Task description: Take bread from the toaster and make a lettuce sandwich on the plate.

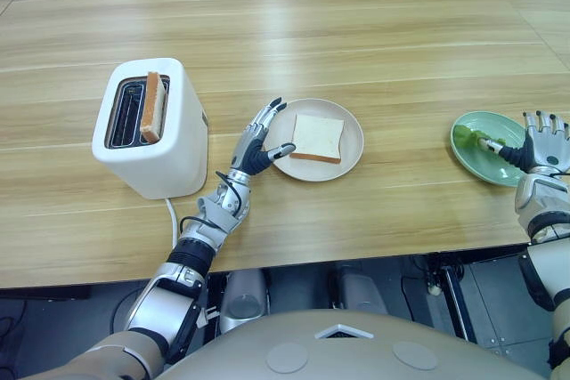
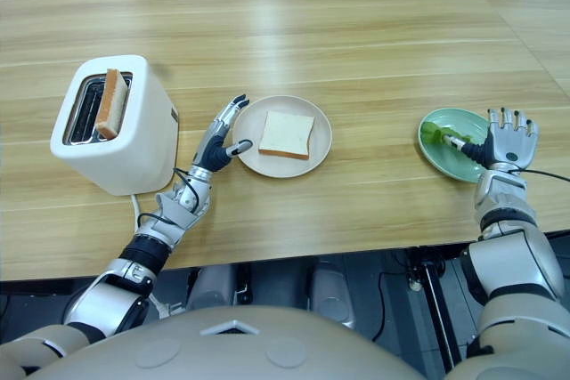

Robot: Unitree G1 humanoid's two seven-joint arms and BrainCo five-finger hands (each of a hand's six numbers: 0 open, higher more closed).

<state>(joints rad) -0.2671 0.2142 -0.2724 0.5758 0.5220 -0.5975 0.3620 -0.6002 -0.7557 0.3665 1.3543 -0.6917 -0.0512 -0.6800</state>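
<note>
Left robot hand [image 1: 254, 144]: hanging open, fingers spread, just beside the round beige plate [image 1: 352, 156] on the light wooden desk [image 1: 356, 33].

Right robot hand [image 1: 545, 141]: sitting open at the round green plate [image 1: 481, 166], thumb pointing at the green lettuce leaf [image 1: 470, 138]. Leaf probably handling light, limp and tearable, so pinching an edge.

White square bread slice [image 1: 317, 138]: lying flat on the beige plate.

Browned bread slice [image 1: 153, 106]: standing upright in the white toaster [image 1: 165, 153]. Likely stiff and crumbly, so taking its exposed top.

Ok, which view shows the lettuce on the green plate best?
The right eye view: the lettuce and green plate sit well inside the frame. The left eye view shows them too, but close to its right edge.
</note>
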